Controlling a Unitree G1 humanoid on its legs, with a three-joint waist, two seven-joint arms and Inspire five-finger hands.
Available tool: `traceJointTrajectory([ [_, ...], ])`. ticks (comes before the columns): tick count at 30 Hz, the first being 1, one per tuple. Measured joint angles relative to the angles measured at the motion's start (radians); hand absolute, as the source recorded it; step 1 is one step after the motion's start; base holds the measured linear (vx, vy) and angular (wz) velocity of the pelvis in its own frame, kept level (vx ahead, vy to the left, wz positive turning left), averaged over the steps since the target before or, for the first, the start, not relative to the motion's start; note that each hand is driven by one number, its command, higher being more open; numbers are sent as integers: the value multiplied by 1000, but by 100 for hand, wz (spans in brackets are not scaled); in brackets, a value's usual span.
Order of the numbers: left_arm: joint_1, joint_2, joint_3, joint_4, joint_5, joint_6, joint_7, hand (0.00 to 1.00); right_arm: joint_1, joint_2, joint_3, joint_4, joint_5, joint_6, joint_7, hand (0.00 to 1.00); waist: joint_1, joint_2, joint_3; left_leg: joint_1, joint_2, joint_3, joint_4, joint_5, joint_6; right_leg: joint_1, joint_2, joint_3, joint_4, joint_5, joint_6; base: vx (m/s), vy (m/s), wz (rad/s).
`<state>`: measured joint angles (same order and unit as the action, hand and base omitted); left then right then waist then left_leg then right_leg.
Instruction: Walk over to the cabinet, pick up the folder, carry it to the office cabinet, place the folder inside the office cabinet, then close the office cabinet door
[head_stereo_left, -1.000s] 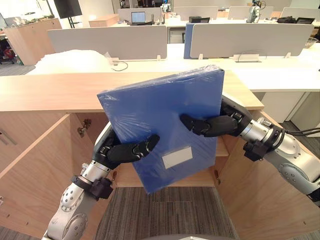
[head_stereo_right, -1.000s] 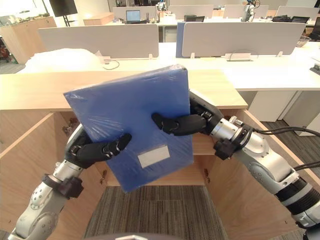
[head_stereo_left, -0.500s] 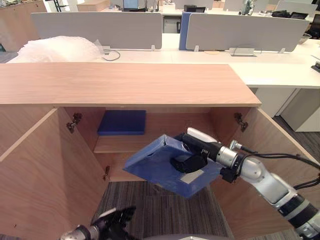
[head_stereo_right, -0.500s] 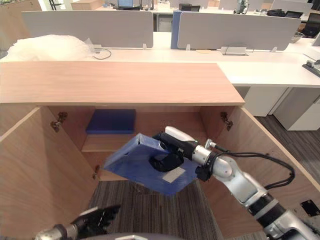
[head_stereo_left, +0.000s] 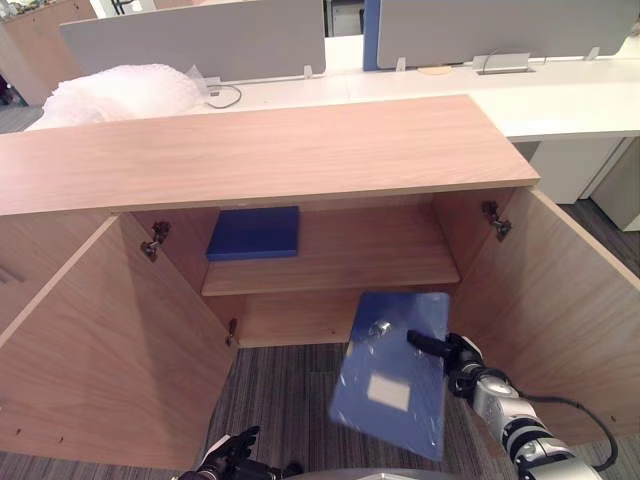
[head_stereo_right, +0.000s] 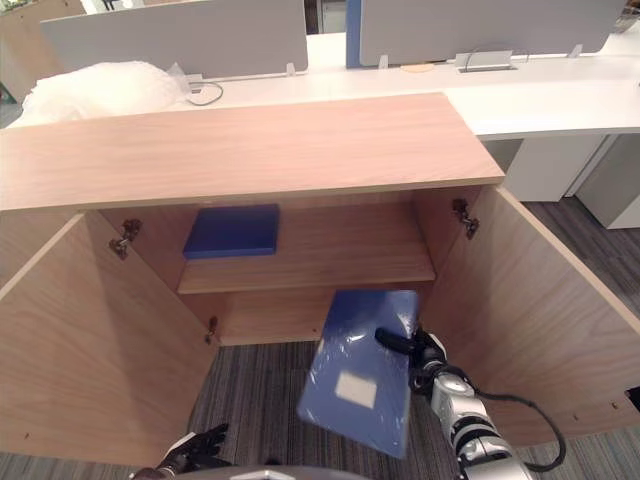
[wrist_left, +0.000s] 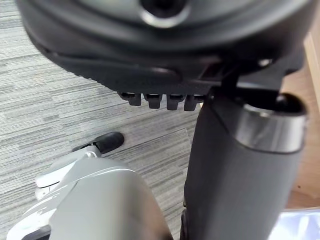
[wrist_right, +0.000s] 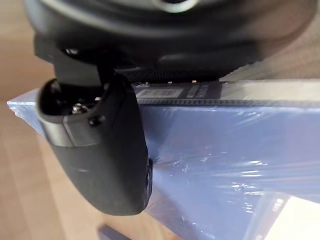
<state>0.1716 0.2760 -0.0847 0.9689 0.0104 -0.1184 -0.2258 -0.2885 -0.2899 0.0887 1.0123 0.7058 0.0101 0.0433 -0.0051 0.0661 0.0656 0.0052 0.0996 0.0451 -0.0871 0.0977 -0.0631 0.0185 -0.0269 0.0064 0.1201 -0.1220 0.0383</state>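
Observation:
A blue plastic-wrapped folder (head_stereo_left: 390, 385) with a white label hangs on edge in front of the open office cabinet (head_stereo_left: 280, 150), below its shelf (head_stereo_left: 380, 265). My right hand (head_stereo_left: 445, 350) is shut on the folder's right edge. In the right wrist view the thumb (wrist_right: 100, 150) lies across the folder's (wrist_right: 225, 145) blue face, and the fingers are hidden behind it. My left hand (head_stereo_left: 228, 462) is low over the carpet, left of the folder and apart from it, open with fingers spread. It holds nothing in the left wrist view (wrist_left: 165, 45).
Both cabinet doors stand wide open, the left door (head_stereo_left: 110, 350) and the right door (head_stereo_left: 560, 310). A second blue folder (head_stereo_left: 254, 233) lies flat on the shelf's left side. White bubble wrap (head_stereo_left: 120, 95) sits behind the cabinet top. Striped grey carpet (head_stereo_left: 290, 400) lies below.
My left hand let go of the folder and dropped low. The right hand alone brought the folder down from chest height to before the cabinet's lower opening. The camera tilted down.

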Motion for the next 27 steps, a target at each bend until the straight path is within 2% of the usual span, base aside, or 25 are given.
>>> traceJointTrajectory([
  [2,0,-15,35,-3,0,2,21,100,-64,29,-64,13,173,-2,-14,0,2,14,27,-15,0,-2,1,9,4,-13,0,0,-4,13,2,-77,22,3],
  [4,-3,-27,87,-22,-4,-1,42,100,-178,56,-150,14,391,-39,-17,0,5,33,85,-93,-5,-16,60,11,9,-57,-7,-10,2,37,4,-155,41,13],
  [5,-5,-29,99,-40,-9,-2,46,100,-211,58,-174,8,438,-52,-20,0,9,37,109,-119,-6,-21,90,7,13,-70,-9,-13,9,38,5,-223,59,19],
  [6,-15,-37,106,-73,-24,-3,57,100,-260,52,-229,-27,518,-80,-26,0,29,57,149,-173,-4,-29,152,-10,15,-110,-14,-20,49,37,5,-281,57,15],
  [7,-25,-48,106,-99,-44,-4,66,100,-290,43,-269,-82,571,-117,-35,0,56,73,172,-231,-3,-32,215,-29,15,-167,-20,-23,117,11,6,-299,48,13],
  [9,-24,-60,107,-120,-81,-11,77,100,-350,36,-296,-159,635,-162,-46,0,70,91,211,-312,-19,-34,326,-70,23,-266,-42,-23,268,-52,11,-287,19,11],
  [11,-24,-79,122,-153,-119,-13,77,100,-436,11,-285,-227,666,-187,-53,0,77,113,234,-428,-37,-27,472,-125,25,-394,-67,-10,437,-119,19,-314,27,5],
  [13,-24,-87,144,-184,-121,-17,77,100,-511,-3,-268,-246,671,-190,-60,0,86,121,252,-502,-34,-17,553,-152,26,-471,-68,5,519,-146,25,-253,37,-12],
  [15,-25,-87,157,-203,-129,-26,78,100,-567,-18,-259,-256,670,-189,-76,0,86,122,273,-546,-30,-11,605,-167,25,-517,-66,15,565,-164,21,-147,36,-15],
  [17,-28,-90,176,-232,-142,-32,79,100,-649,-53,-241,-260,668,-190,-100,0,94,124,305,-610,-22,1,682,-193,28,-584,-63,33,634,-177,31,-147,60,-19],
  [22,-52,-115,207,-242,-160,-34,103,100,-787,-130,-216,-260,659,-189,-145,0,107,144,350,-736,-19,19,832,-244,44,-713,-64,66,770,-218,43,-77,62,-12],
  [25,-62,-128,178,-207,-155,-1,141,100,-866,-158,-219,-260,670,-195,-184,0,110,146,365,-806,-20,24,903,-273,54,-784,-70,78,840,-245,47,-10,57,-1],
  [27,-62,-161,170,-184,-158,22,155,100,-903,-188,-218,-260,674,-226,-205,0,120,149,378,-843,-22,20,951,-289,56,-819,-77,75,883,-255,51,16,49,5],
])
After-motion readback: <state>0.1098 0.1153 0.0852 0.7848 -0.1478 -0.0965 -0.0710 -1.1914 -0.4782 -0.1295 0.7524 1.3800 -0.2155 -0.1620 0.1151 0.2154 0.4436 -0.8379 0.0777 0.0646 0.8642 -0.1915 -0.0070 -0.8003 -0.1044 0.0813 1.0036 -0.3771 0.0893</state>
